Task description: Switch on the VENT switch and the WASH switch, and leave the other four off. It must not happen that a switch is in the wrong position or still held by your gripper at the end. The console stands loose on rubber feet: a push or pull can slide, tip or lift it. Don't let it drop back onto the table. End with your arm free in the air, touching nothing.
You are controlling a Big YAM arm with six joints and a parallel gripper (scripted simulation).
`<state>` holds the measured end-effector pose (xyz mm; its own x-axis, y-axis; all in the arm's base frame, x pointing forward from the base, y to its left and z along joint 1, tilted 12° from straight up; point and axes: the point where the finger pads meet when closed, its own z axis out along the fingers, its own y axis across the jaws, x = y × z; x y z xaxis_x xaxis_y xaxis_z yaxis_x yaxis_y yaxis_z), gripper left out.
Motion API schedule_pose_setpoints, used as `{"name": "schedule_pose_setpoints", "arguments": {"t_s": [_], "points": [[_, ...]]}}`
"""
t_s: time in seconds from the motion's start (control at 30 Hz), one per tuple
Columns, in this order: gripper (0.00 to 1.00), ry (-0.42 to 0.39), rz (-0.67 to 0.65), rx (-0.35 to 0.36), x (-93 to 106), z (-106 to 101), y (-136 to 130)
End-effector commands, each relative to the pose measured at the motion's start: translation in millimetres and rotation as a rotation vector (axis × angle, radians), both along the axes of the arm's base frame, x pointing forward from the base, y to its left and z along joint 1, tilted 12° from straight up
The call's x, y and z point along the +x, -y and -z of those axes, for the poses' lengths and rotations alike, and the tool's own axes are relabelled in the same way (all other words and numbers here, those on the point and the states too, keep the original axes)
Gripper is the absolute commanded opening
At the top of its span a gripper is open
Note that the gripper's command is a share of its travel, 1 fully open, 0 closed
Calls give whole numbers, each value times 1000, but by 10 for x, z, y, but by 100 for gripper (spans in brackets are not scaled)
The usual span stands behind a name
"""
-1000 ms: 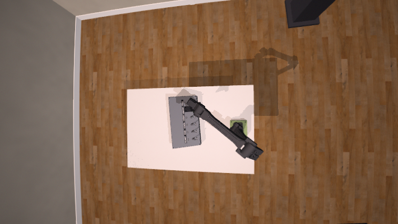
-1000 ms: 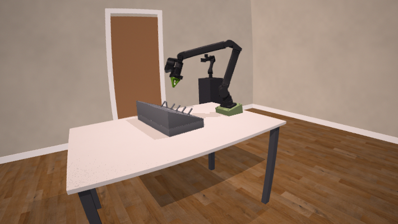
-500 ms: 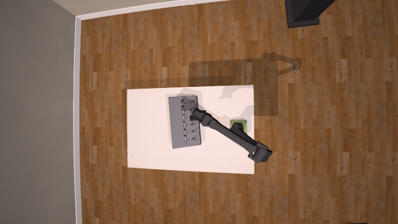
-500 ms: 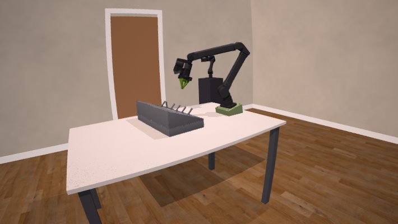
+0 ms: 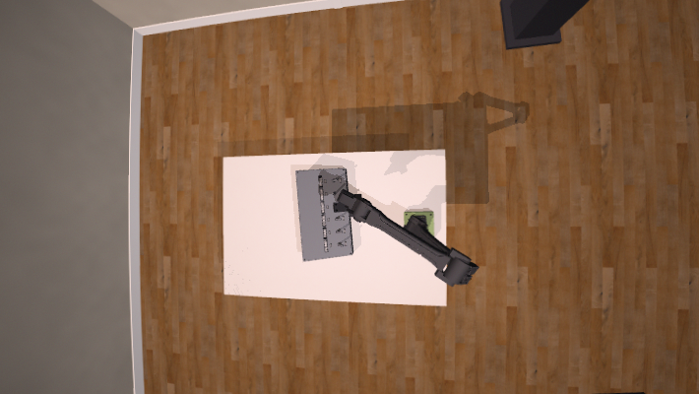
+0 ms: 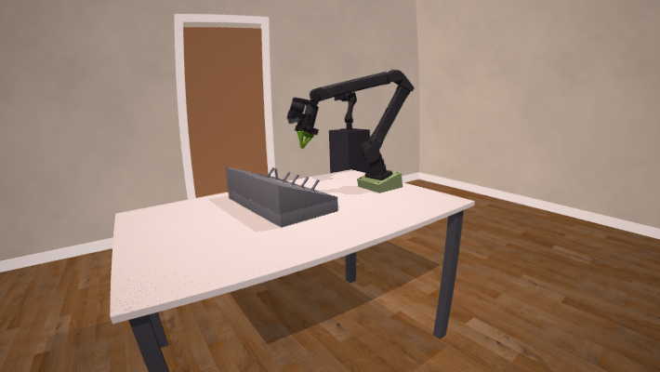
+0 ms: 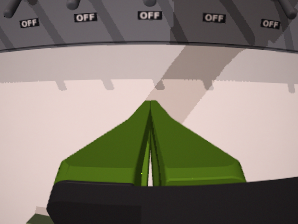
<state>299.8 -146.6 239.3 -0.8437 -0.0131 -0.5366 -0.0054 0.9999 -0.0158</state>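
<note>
Exterior view shows the pincer clenched on nothing, above the counter and apart from the grey console.

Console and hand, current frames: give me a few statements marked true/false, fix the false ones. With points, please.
1. The hand [image 6: 303, 148] [image 7: 150, 110] is shut with nothing between its fingers. True.
2. The hand is pressed against the console [image 5: 311, 217] [image 6: 256, 197] [image 7: 115, 36]. False: it hangs in the air above, clear of it.
3. The wrist view shows five OFF labels. True.
4. The arm's base block [image 5: 408, 215] [image 6: 380, 187] is bright red. False: it is green.
5. The console stands on the white table [image 5: 266, 281] [image 6: 195, 260] [image 7: 40, 120]. True.
6. The door [image 6: 225, 112] is blue. False: it is brown.
</note>
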Motion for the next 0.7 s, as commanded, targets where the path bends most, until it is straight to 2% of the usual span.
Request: {"name": "schedule_pose_setpoints", "arguments": {"t_s": [0.0,0.4,0.67], "points": [[0,27,10,-11,50,-124,32],[0,27,10,-11,50,-120,31],[0,14,1,-3,79,-2,2]]}}
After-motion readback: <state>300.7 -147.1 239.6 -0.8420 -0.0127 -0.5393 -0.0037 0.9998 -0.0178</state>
